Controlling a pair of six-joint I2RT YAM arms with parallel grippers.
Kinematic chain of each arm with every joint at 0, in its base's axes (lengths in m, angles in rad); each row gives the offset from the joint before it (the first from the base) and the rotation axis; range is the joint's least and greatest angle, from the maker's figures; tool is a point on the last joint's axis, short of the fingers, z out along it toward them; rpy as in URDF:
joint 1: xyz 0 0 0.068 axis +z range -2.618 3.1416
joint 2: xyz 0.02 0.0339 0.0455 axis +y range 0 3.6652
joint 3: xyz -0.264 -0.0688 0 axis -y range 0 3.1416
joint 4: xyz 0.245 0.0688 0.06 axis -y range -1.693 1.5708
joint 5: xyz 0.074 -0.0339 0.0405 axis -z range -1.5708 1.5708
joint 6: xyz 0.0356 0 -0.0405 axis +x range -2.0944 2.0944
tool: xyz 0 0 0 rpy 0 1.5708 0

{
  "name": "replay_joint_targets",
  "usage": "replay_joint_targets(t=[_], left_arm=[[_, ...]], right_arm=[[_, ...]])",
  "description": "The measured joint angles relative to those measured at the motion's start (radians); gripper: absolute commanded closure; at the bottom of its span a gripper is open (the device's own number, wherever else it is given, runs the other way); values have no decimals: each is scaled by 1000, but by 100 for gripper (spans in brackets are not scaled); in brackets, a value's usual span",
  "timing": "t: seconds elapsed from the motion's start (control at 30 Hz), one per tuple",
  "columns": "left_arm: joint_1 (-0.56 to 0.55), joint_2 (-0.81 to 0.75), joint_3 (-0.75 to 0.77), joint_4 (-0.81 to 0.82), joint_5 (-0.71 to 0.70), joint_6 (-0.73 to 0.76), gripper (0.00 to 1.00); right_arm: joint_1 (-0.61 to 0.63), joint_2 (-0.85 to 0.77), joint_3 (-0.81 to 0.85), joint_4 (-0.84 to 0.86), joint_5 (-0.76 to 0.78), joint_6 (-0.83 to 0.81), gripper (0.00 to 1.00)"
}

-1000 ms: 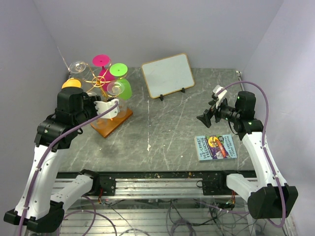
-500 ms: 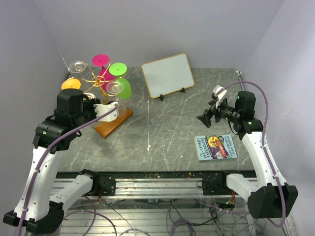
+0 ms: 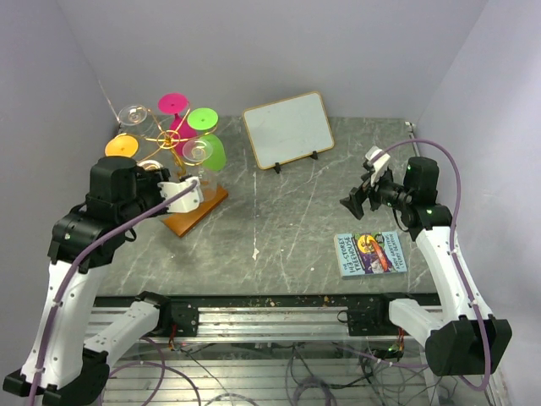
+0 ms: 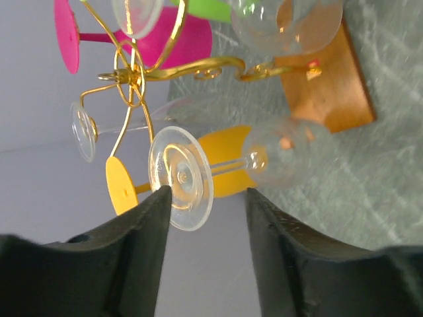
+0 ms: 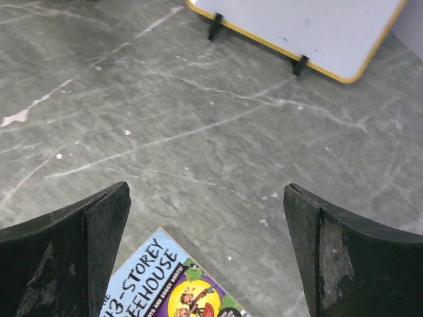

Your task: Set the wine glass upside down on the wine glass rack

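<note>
The wine glass rack's gold wire stand (image 3: 169, 139) rises from a brown wooden base (image 3: 196, 211) at the back left. In the left wrist view a clear wine glass (image 4: 180, 177) hangs upside down from a gold wire arm (image 4: 135, 72), its bowl (image 4: 284, 155) towards the base (image 4: 330, 92). My left gripper (image 3: 183, 194) (image 4: 206, 195) is open and empty, its fingertips on either side of the glass's foot. My right gripper (image 3: 359, 182) (image 5: 208, 198) is open and empty above the table at the right.
Pink (image 3: 175, 103), green (image 3: 204, 119), orange (image 3: 121, 145) and clear (image 3: 135, 114) glasses also hang on the rack. A small whiteboard (image 3: 288, 128) stands at the back. A picture book (image 3: 370, 252) lies under my right gripper. Walls close in on the left and right.
My left arm has drawn back a little towards the near left, away from the rack, showing more of the orange glass. The right arm has barely moved.
</note>
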Motion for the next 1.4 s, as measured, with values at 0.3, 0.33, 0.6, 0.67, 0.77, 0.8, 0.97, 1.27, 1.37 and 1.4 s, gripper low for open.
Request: replay_joint_targets(t=[0.3, 0.33, 0.6, 0.67, 0.77, 0.8, 0.97, 1.27, 1.37, 1.4], left_arm=[[29, -129, -97, 311, -38, -554, 0], [46, -143, -125, 356, -70, -622, 0], [164, -226, -208, 482, -151, -911, 1], [187, -257, -209, 495, -167, -948, 1], [211, -304, -230, 529, -235, -1014, 1], [217, -315, -244, 540, -262, -1034, 1], [234, -324, -287, 554, -332, -1069, 1], [270, -327, -240, 533, -335, -1014, 1], [275, -334, -230, 533, -343, -1006, 1], [276, -335, -230, 532, -343, -1006, 1]], right_arm=[[-3, 88, 173, -50, 350, 97, 0], [-4, 106, 206, -61, 382, 114, 0], [-5, 84, 227, -27, 568, 255, 0], [-5, 61, 222, -23, 604, 274, 0], [-4, 27, 223, -25, 650, 277, 0], [-5, 17, 223, -26, 667, 278, 0], [-6, -96, 221, -33, 784, 291, 0], [-98, -320, 191, -48, 737, 277, 0], [-113, -315, 191, -63, 706, 277, 0], [-116, -309, 191, -68, 703, 277, 0]])
